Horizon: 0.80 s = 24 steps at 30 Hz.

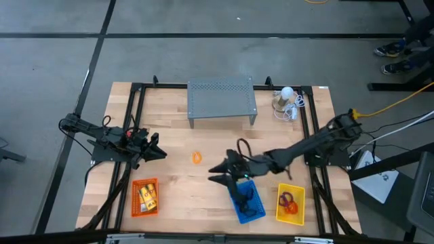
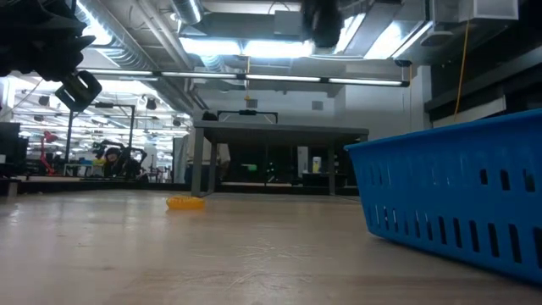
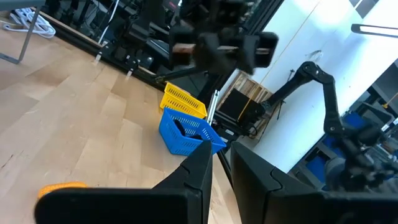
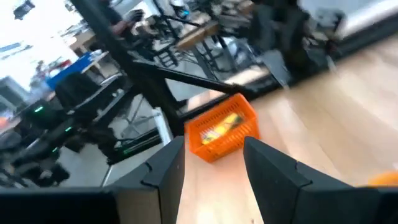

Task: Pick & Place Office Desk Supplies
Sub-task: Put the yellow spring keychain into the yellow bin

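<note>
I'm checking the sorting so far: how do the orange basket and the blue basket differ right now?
The orange basket sits at the table's front left and holds yellow-orange packets; the blue basket sits front centre-right and holds small black pieces. The orange basket lies square to the table edge, while the blue basket is turned at an angle. The right end effector hovers beside the blue basket; none is at the orange one. Both are small slotted plastic baskets.

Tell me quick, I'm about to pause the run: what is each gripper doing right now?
Left gripper: open a little, holding nothing, near the table's left edge.
Right gripper: open, holding nothing, beside the blue basket.
</note>
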Tool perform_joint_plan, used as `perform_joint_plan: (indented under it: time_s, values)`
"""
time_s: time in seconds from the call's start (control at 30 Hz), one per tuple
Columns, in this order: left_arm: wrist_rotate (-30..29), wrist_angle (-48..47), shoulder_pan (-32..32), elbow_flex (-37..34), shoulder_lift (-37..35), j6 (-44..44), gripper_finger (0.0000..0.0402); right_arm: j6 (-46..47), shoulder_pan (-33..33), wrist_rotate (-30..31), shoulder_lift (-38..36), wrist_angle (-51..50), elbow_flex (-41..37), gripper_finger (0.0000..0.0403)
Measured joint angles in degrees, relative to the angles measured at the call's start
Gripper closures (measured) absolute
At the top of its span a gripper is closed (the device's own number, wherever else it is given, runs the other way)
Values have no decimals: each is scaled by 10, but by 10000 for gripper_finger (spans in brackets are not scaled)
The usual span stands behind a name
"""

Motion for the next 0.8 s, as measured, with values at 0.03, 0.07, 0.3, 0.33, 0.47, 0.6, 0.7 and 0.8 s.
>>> perform_joint_plan:
  time_s: [0.03, 0.07, 0.3, 0.33, 0.47, 0.6, 0.7, 0.8]
  values:
    - [0, 0, 0, 0, 0, 0, 347, 17, -11, -7, 13, 0, 1, 238]
    - [0, 0, 0, 0, 0, 0, 347, 27, -20, -13, 30, -3, 5, 238]
    - [0, 0, 0, 0, 0, 0, 347, 38, -63, -14, 127, -108, 102, 238]
    - [0, 0, 0, 0, 0, 0, 347, 40, -68, -3, 141, -159, 127, 238]
    - [0, 0, 0, 0, 0, 0, 347, 49, -89, 24, 207, -342, 251, 238]
    - [0, 0, 0, 0, 0, 0, 347, 50, -102, 21, 281, -448, 373, 238]
    - [0, 0, 0, 0, 0, 0, 347, 52, -108, 22, 336, -537, 469, 238]
    - [0, 0, 0, 0, 0, 0, 347, 57, -111, 56, 381, -645, 555, 238]
